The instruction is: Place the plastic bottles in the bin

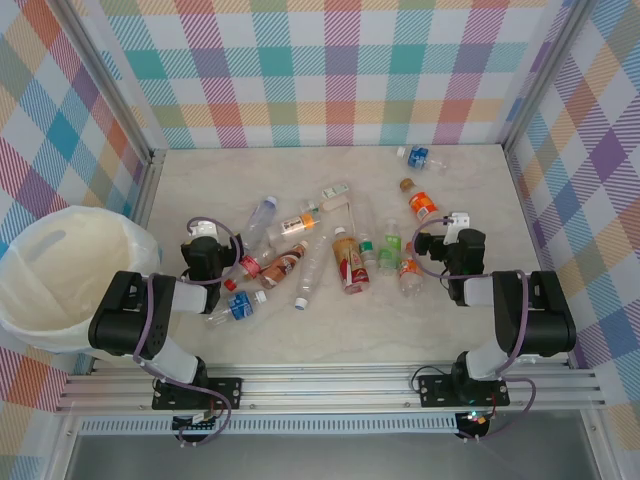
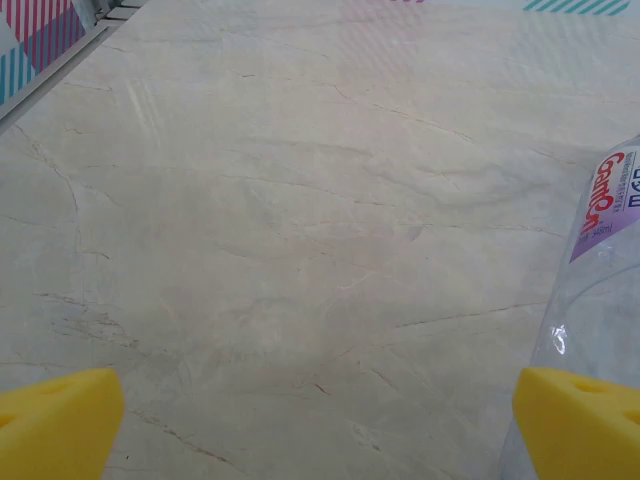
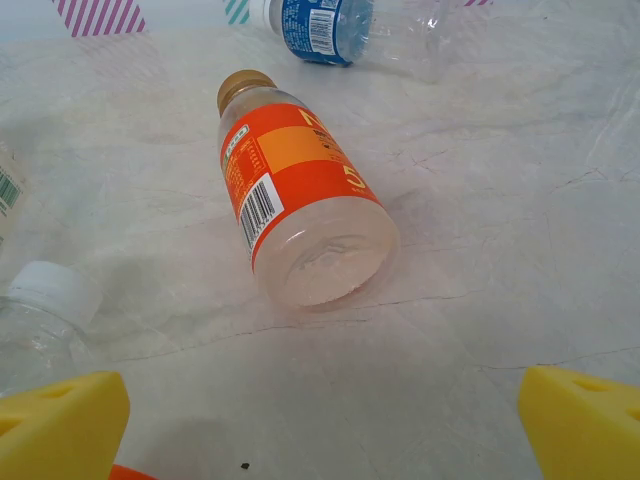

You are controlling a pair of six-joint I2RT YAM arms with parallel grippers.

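Note:
Several plastic bottles lie scattered across the middle of the marble table [image 1: 330, 310]. The bin [image 1: 30, 300], lined with a white bag, stands off the table's left edge beside my left arm. My left gripper [image 1: 204, 232] is open over bare tabletop, left of the cluster; in the left wrist view [image 2: 320, 430] a clear bottle [image 2: 600, 260] lies by its right fingertip [image 2: 580, 420]. My right gripper [image 1: 456, 226] is open, nothing between its fingers. In the right wrist view [image 3: 320, 430] an orange-labelled bottle [image 3: 300, 200] lies just ahead, base toward me.
A blue-labelled bottle [image 3: 335, 25] lies beyond the orange one, near the back right [image 1: 420, 156]. A white-capped clear bottle [image 3: 45, 320] is beside my right gripper's left fingertip. Another blue-labelled bottle [image 1: 238, 307] lies by my left arm. Plaid walls enclose the table.

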